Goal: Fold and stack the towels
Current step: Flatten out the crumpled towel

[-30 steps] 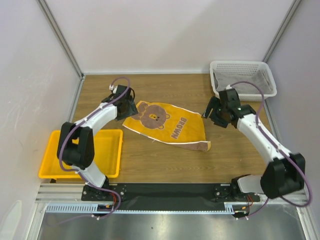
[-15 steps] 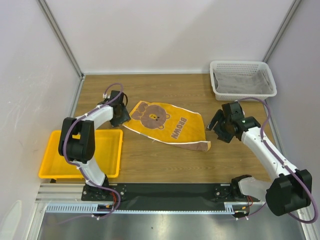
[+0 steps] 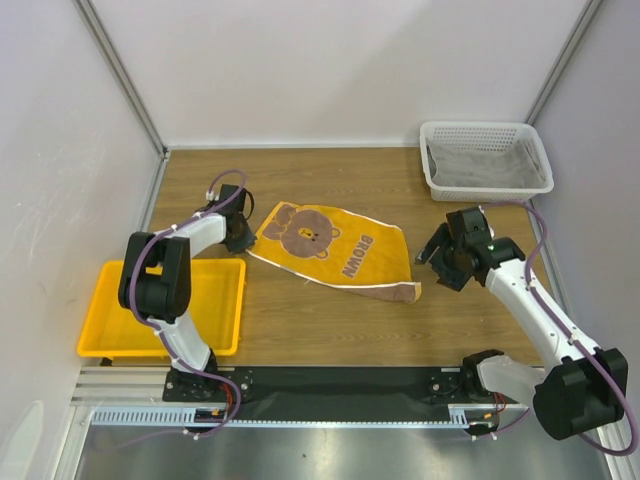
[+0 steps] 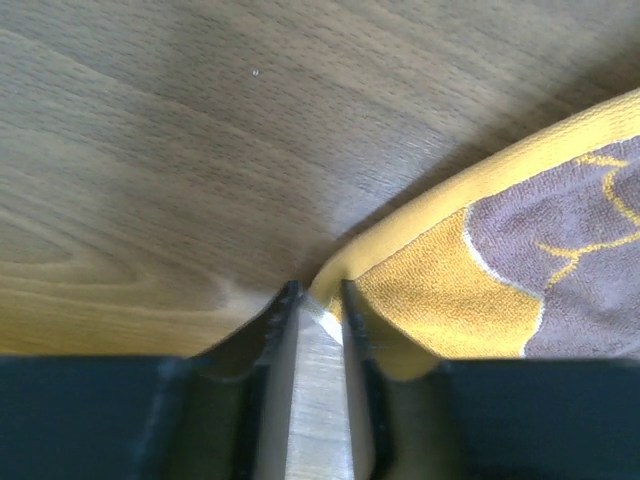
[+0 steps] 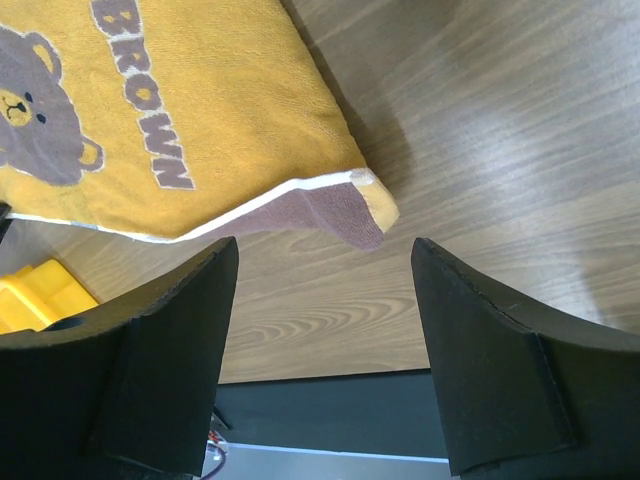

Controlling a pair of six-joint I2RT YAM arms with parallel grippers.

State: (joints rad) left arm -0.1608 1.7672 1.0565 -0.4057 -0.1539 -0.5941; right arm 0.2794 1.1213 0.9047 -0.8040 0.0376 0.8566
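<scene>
Towel (image 3: 335, 245) lies flat on the counter (image 3: 330, 320), its left corner hidden between the left end effector's (image 4: 319, 292) narrowed fingers; whether it is clenched, I cannot tell. Right end effector (image 5: 322, 250) hangs released above the turned-up right corner, bare wood around.

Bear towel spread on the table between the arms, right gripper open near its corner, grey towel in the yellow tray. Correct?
One thing is off: the grey towel lies in the white mesh basket, not the yellow tray, as the top external view shows. The bear towel and open right gripper are as stated.
</scene>
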